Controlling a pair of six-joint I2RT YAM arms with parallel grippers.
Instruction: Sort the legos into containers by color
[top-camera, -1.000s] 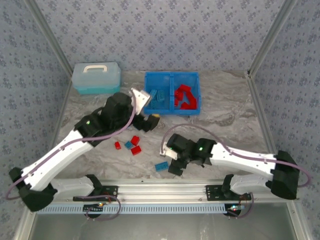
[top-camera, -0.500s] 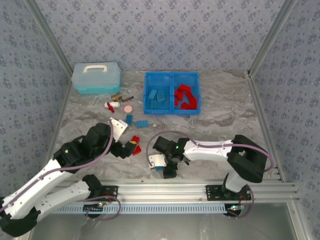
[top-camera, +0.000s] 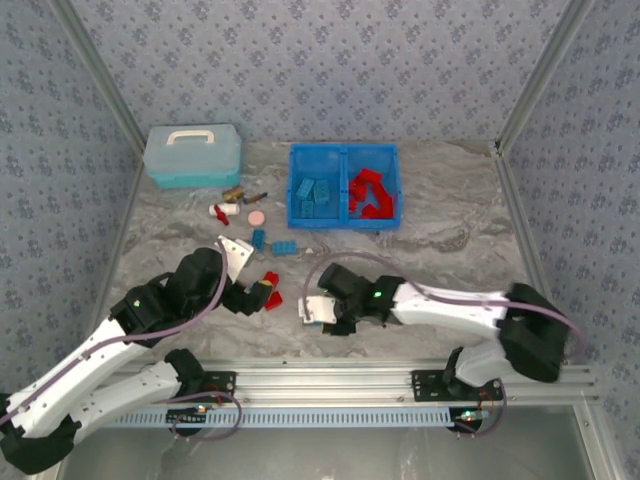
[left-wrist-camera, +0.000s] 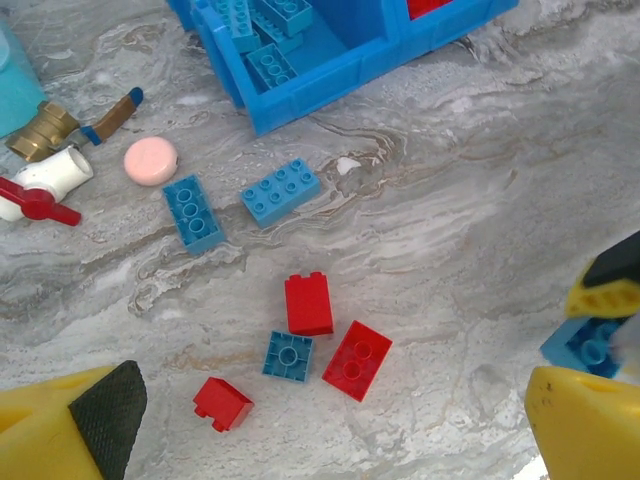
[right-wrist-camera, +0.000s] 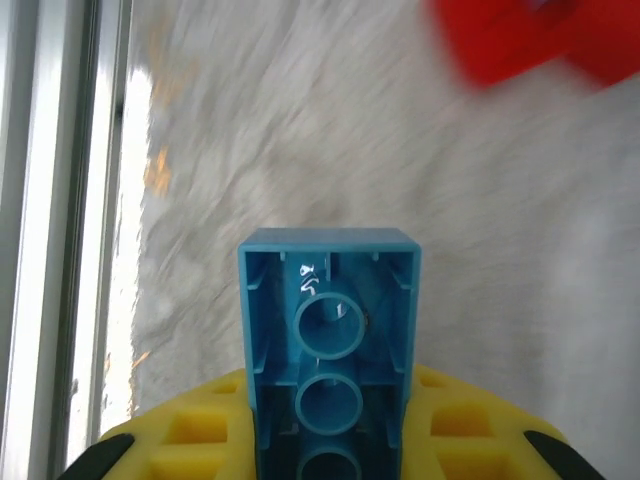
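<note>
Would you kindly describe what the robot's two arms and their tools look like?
The left arm and right arm have white links, black joints, a lilac cable alongside and a green light. The left tool and right tool have yellow fingers with black pads.

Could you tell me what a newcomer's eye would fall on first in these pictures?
Probably the bright blue bin at the far middle of the table, with blue bricks in its left half and red bricks in its right. Next, the right gripper near the front edge, shut on a blue brick with its hollow underside toward the wrist camera. Some loose bricks lie by the open left gripper.
</note>
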